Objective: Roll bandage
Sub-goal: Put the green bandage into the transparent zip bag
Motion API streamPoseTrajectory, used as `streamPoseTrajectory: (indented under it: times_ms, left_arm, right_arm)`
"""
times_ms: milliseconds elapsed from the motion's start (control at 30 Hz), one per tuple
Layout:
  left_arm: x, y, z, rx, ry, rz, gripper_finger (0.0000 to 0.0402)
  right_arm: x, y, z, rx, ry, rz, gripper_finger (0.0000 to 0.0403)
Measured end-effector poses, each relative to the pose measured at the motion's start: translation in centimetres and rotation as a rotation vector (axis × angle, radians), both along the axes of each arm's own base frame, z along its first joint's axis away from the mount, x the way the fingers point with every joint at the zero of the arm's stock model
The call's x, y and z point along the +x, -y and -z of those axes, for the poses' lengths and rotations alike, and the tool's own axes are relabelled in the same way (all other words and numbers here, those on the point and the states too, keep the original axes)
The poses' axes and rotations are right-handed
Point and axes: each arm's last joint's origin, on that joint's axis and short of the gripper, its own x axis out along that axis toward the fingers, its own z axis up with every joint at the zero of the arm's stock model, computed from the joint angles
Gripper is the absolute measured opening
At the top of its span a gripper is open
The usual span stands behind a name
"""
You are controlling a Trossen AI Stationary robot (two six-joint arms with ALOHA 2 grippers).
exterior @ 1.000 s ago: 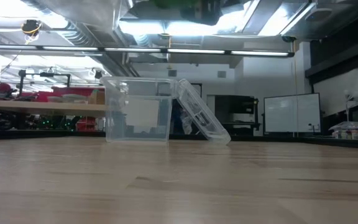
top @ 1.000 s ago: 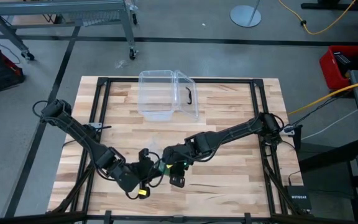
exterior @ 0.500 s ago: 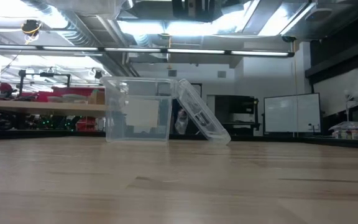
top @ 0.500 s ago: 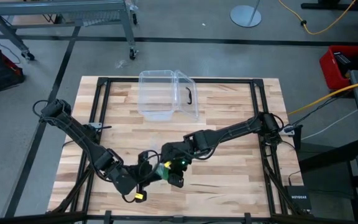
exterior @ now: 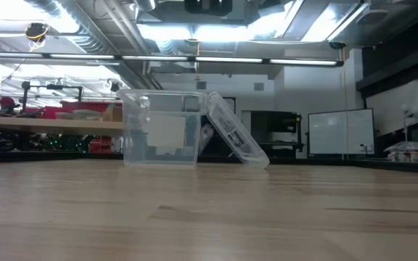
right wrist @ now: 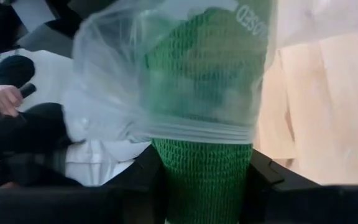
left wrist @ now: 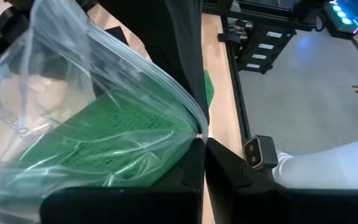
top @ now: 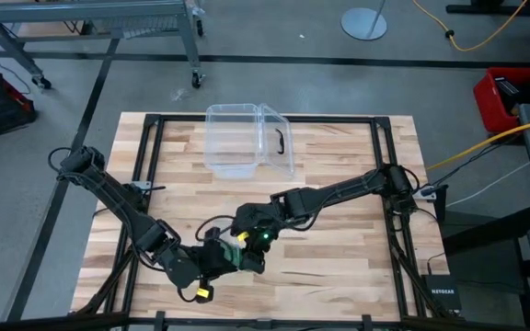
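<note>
The green bandage (right wrist: pixel 204 81) sits mostly inside a crinkly clear plastic wrapper (left wrist: pixel 92 112), with one end sticking out of the wrapper's mouth. In the high view it is a small green patch (top: pixel 239 246) between the two grippers, at the table's near middle. My left gripper (left wrist: pixel 204 142) is shut on the wrapper and shows in the high view (top: pixel 219 259). My right gripper (right wrist: pixel 201 163) is shut on the bandage and shows in the high view (top: pixel 251 250) just right of the left one. The low view shows neither gripper. My left gripper pinches the clear wrapper's edge (left wrist: pixel 190 121) between its two fingertips. The wrapper with the bandage in it spreads out beyond the fingers, clear of the table. My right gripper pinches the bandage's bare end (right wrist: pixel 201 177), which sticks out of the wrapper's mouth, between its two fingers. The rest of the bandage reaches on into the wrapper beyond the fingertips.
A clear plastic box (top: pixel 236 140) stands at the table's far middle, its lid (top: pixel 280 147) with a black handle leaning against its right side; both show in the low view (exterior: pixel 162 138). A person in a white sleeve (left wrist: pixel 328 171) is beyond the table's near edge.
My right gripper has gone toward the table's left edge with the bandage end. My left gripper has gone a little toward the near edge with the wrapper. The two grippers now stand closer together.
</note>
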Motion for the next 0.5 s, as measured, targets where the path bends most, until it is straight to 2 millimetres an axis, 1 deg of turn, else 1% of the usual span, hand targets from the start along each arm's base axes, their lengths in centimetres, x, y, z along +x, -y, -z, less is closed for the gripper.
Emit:
streamPoseTrajectory:
  times_ms: [100, 200, 333, 400, 500]
  left_arm:
    - [-0.09, 0.03, 0.00, -0.003, -0.004, -0.001, 0.0000]
    - [-0.09, 0.11, -0.17, -0.016, 0.005, 0.006, 0.0000]
    - [-0.06, 0.15, -0.15, -0.006, 0.006, 0.018, 0.0000]
    - [-0.01, 0.20, -0.16, -0.006, 0.010, 0.025, 0.0000]
    - [-0.01, 0.19, -0.08, -0.008, 0.005, 0.025, 0.0000]
  right_arm:
    - [0.22, 0.39, -0.21, 0.045, 0.003, -0.009, 0.0129]
    - [0.31, 0.34, -0.44, 0.095, 0.000, -0.020, 0.0128]
    - [0.22, 0.38, -0.34, 0.102, -0.020, -0.025, 0.0131]
    - [0.20, 0.37, -0.32, 0.097, -0.018, -0.029, 0.0170]
    - [0.23, 0.39, -0.44, 0.092, -0.002, -0.034, 0.0255]
